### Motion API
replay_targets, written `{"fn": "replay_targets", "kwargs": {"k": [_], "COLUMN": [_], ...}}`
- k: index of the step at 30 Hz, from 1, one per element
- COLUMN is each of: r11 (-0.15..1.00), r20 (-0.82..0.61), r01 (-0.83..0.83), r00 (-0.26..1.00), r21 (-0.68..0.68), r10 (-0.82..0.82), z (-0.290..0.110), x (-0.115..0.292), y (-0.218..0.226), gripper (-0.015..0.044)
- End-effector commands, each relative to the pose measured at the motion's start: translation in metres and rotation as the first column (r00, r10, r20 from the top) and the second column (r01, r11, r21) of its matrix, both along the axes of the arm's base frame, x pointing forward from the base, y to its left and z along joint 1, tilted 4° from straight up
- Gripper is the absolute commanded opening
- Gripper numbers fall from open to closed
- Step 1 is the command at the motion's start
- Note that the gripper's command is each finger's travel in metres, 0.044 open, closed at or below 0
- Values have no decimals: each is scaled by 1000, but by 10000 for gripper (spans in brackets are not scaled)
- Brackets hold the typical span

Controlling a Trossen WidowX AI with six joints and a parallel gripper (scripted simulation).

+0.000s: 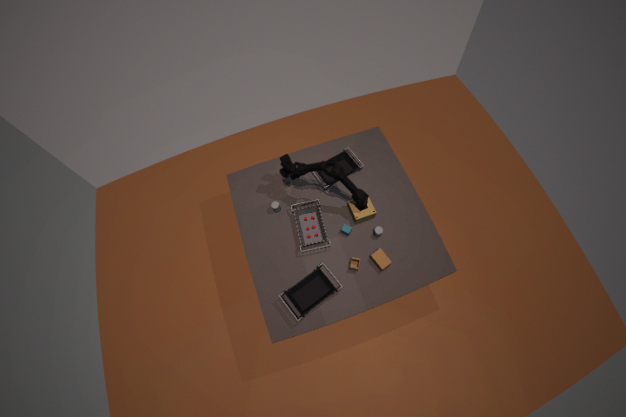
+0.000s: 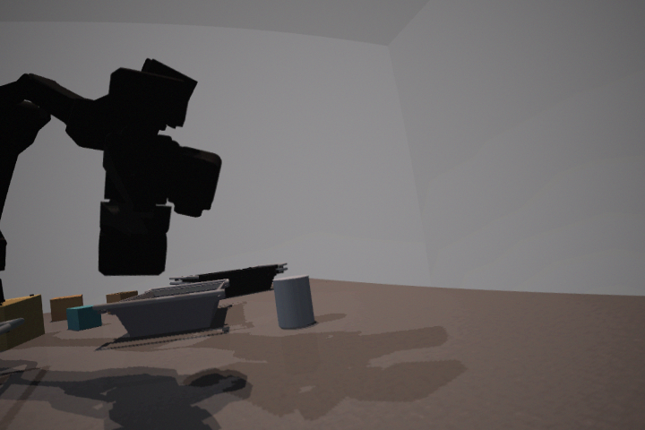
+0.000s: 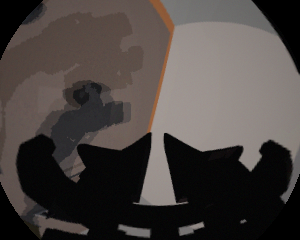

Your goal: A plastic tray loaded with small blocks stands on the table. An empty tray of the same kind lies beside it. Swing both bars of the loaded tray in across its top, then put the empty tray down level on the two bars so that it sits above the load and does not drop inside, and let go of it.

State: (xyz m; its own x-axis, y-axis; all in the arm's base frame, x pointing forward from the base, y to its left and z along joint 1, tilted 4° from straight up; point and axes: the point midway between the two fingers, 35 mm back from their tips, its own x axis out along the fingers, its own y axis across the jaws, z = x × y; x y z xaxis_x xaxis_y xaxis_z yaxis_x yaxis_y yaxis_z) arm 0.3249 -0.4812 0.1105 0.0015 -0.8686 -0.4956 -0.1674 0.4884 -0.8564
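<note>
A grey tray stands mid-table with several small red blocks inside. One wire bar lies out over each of its ends. A black tray, which looks empty, stands at the lower left of the table in the top view, its bars out over its ends. A second black tray stands under the arm at the top of that view; it looks empty where it shows. My gripper points out over the table's edge, high above the table, away from all trays. Its fingers are nearly together, with only a narrow gap and nothing between them.
A grey cylinder stands near the loaded tray, on the side away from the arm's base. Another grey cylinder, a teal block, an orange block and a small open orange box lie near the yellow base.
</note>
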Motion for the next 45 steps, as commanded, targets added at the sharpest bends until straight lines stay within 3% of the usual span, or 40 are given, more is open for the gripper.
{"fn": "replay_targets", "kwargs": {"k": [1, 11, 21, 33, 45], "r11": [962, 792, 522, 515, 515], "r20": [132, 168, 8, 2, 2], "r01": [-36, 28, 215, 220, 221], "r00": [991, 972, 920, 918, 918], "r21": [271, 609, 825, 828, 828], "r10": [0, -163, -391, -396, -396], "z": [-28, -51, -51, -53, -107], "x": [26, 31, 9, 8, 6], "y": [69, 170, 270, 272, 268], "gripper": [81, 81, 81, 81, 81]}}
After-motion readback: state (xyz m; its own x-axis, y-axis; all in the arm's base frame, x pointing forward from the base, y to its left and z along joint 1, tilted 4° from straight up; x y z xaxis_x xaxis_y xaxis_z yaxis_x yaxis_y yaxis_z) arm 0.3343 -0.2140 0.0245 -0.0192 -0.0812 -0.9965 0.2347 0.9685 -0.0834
